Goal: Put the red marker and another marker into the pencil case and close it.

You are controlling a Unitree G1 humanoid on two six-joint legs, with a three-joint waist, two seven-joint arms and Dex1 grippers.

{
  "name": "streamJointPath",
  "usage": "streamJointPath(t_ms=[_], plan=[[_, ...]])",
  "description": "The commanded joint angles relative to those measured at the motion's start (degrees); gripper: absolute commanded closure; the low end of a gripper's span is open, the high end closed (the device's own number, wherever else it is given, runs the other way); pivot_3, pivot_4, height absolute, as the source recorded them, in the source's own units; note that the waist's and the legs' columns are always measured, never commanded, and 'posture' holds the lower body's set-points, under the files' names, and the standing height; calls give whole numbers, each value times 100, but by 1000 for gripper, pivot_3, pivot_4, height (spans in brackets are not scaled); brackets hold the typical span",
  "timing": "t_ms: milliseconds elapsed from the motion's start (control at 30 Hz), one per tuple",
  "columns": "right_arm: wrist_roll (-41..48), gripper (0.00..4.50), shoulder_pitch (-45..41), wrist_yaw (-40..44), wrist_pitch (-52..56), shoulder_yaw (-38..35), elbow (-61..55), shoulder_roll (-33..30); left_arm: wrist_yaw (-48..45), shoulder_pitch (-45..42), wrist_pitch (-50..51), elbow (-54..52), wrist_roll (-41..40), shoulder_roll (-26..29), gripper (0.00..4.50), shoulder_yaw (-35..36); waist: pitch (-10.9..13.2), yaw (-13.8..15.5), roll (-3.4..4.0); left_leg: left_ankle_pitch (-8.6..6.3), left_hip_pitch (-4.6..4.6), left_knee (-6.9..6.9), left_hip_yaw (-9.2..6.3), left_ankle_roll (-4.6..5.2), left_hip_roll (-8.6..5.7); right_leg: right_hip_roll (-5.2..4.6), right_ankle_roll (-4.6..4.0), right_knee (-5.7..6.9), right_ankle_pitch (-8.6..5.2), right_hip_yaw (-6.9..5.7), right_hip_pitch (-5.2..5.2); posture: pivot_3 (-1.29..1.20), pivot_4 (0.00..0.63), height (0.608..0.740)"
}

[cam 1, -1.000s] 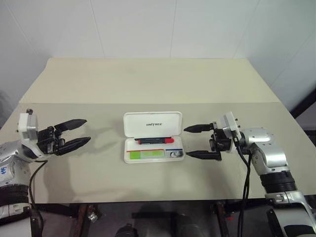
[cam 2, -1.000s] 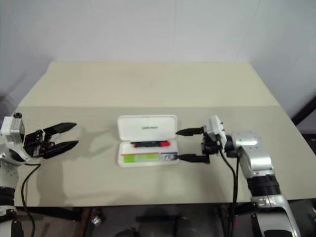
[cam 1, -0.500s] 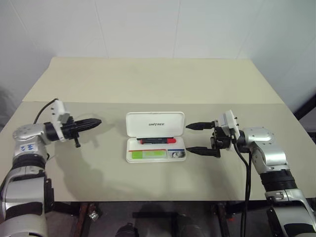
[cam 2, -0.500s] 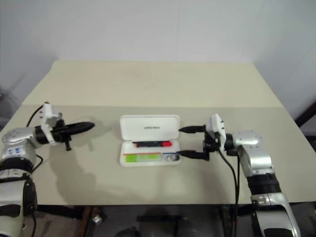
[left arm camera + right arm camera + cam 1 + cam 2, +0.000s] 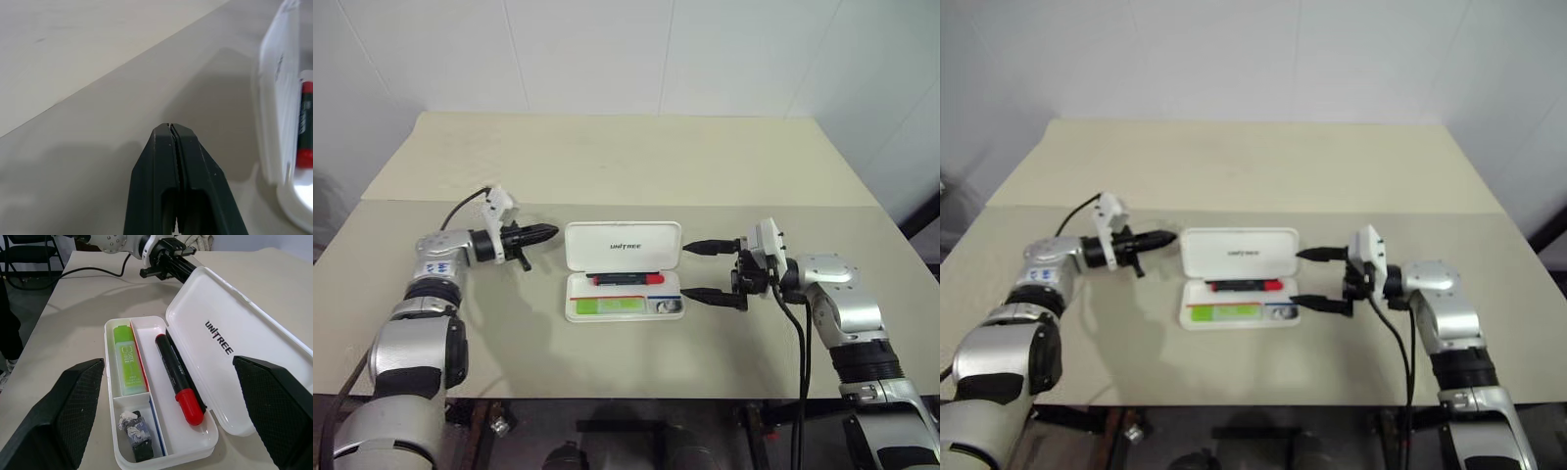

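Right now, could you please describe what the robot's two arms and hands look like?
Both arms are silver metal with black joint bands and black cables. Each hand, left hand and right hand, has two slim black fingers on a black base with a white wrist block.

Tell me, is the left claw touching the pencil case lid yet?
Apart. In the left eye view a strip of bare table shows between the shut left claw and the raised lid of the pencil case.

Both markers (image 5: 178,377) in pencil case (image 5: 624,245), mid-table (image 5: 607,157).
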Motion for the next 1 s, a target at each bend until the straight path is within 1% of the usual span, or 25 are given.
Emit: streamJointPath(t_ms=[33, 167, 367, 500, 600, 700, 833, 1000], plan=[[102, 0, 44, -75, -31, -207, -256, -123, 114, -241, -56, 56, 119, -134, 4481, 35, 0, -4, 0, 0, 0, 0, 0, 0, 0, 0, 0, 0, 0, 1, 0, 0, 150, 740], [136, 0, 112, -101, 1, -238, -352, -155, -188, -337, -8, 73, 235, -394, 4481, -32, 0, 1, 0, 0, 0, 0, 0, 0, 0, 0, 1, 0, 1, 1, 0, 0, 150, 740], [296, 0, 269, 111, 77, -372, -396, -427, -1432, -423, -129, -66, 219, -523, 4481, -82, 1, 0, -1, 0, -2, -2, 0, 0, -1, 1, 1, -6, 1, 1, 0, 0, 150, 740], [302, 0, 245, 309, -11, -381, -181, -569, -2069, -397, -248, -162, 253, -531, 4481, -189, 1, -3, -1, -1, -3, 1, 0, 1, -2, 0, 1, -5, 1, 2, 0, 0, 150, 740], [336, 0, 15, 457, -128, -516, 333, -585, -2500, -289, -481, -286, 346, -538, 4481, -401, 1, -4, -2, 0, -2, 3, -1, 1, -2, 1, 2, -3, 1, 3, 1, 0, 150, 740], [339, 0, -208, 808, -297, -579, 841, -679, -2667, -173, -751, -403, 451, -571, 4481, -639, 1, -7, -2, -1, 0, 7, -1, 2, -2, 0, 5, -2, 3, 8, 4, 0, 150, 740], [502, 0, -528, 1245, -291, -646, 1233, -719, -2595, -8, -1105, -527, 634, -674, 4481, -1002, 1, -6, -2, -1, 0, 7, -1, 2, -2, 0, 6, -3, 3, 9, 4, 0, 150, 740], [452, 0, -776, 1346, -417, -595, 1482, -649, -2454, 229, -1595, -626, 1003, -734, 4481, -1548, 0, -4, 1, -1, 6, 9, -1, 2, -2, 0, 6, 1, 3, 10, 7, 0, 150, 740]])
